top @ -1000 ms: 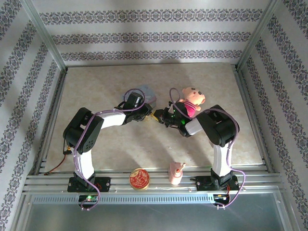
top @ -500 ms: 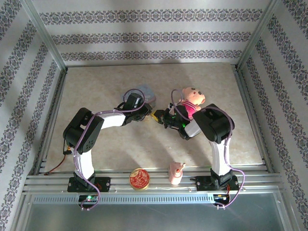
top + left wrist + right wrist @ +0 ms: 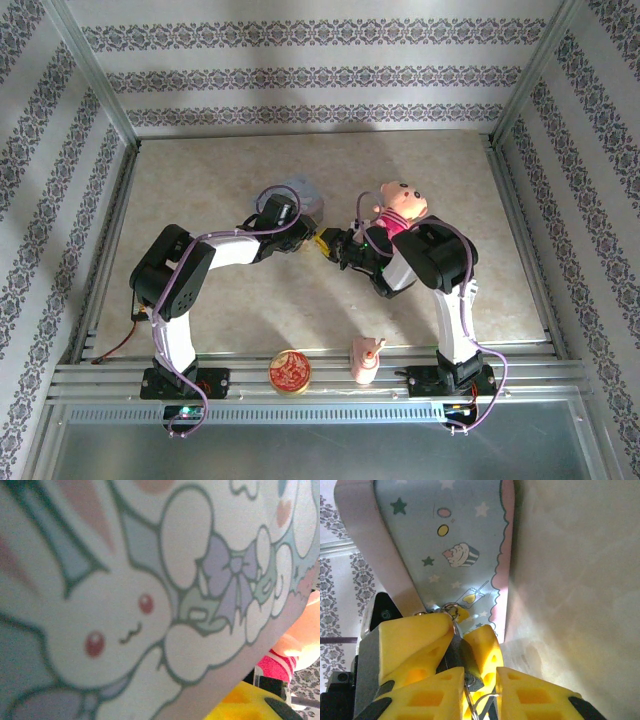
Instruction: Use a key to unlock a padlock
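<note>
The tiny dark padlock (image 3: 465,661) is pinched between the yellow fingers (image 3: 415,640) of my left gripper (image 3: 317,238), which is shut on it. Its silvery top loop lies against the edge of the pale blue tin (image 3: 455,540). My right gripper (image 3: 481,700) meets the padlock from below. Its jaws stand narrowly apart, with the thin silvery key (image 3: 470,696) and its wire ring spanning the gap at the padlock's underside. From above, both grippers meet tip to tip just right of the tin (image 3: 300,192). The left wrist view is pressed close to the tin's bunny lid (image 3: 150,580).
A pink plush doll (image 3: 400,205) lies just behind my right gripper (image 3: 335,246). A round red tin (image 3: 289,371) and a small pink figure (image 3: 366,358) sit on the near rail. Aluminium frame posts and patterned walls ring the beige tabletop (image 3: 200,180).
My right arm's elbow has swung left and its gripper has turned slightly. The left arm and the tin have barely moved.
</note>
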